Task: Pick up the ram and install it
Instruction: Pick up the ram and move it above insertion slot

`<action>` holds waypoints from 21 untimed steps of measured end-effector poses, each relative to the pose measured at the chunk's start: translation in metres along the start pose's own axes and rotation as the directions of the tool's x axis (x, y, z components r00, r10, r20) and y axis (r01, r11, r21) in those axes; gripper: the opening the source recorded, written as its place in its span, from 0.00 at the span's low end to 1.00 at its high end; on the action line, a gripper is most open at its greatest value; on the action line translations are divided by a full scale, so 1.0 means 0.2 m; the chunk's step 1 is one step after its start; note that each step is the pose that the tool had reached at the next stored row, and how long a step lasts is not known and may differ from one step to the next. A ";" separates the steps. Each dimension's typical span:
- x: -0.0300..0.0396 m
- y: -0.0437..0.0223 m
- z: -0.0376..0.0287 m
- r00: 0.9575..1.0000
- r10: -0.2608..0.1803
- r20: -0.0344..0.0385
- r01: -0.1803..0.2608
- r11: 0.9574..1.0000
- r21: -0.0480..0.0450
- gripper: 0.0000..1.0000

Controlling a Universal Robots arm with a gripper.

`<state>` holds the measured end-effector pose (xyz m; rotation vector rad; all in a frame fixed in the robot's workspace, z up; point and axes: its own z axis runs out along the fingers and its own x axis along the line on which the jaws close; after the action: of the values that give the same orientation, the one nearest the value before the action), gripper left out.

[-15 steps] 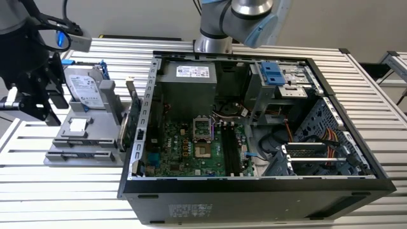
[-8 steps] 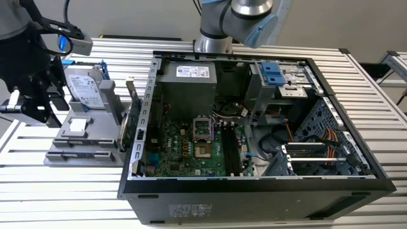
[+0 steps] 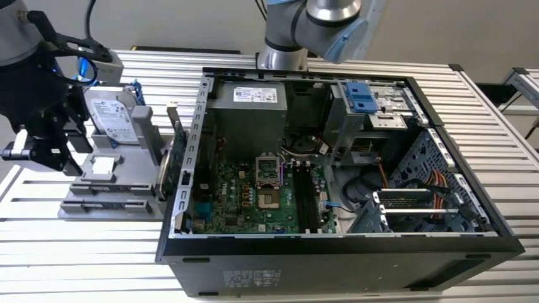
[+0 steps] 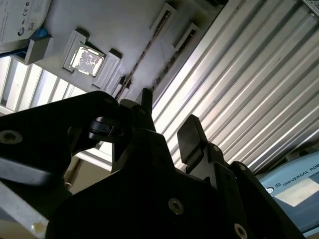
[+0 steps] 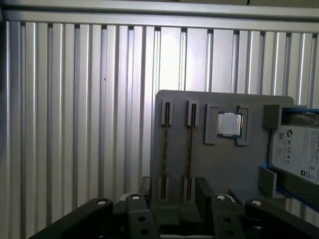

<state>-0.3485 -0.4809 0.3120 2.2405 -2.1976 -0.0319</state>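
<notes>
the end effector (image 5: 174,186) hangs over the grey holder (image 5: 249,164) on the ribbed worktop (image 5: 75,124), its fingers (image 5: 203,191) spread wide and gripping nothing. the ram (image 5: 190,144) stands on edge in its slot just ahead of the fingertips (a second stick (image 5: 165,144) sits beside it). farther out from the end effector lie a processor chip (image 5: 229,124) and a hard drive (image 5: 296,149).
</notes>
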 end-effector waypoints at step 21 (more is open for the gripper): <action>0.034 -0.001 0.085 1.000 0.000 0.002 0.000 1.000 -0.016 1.00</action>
<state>-0.3485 -0.4874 0.2949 2.2327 -2.1903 -0.0514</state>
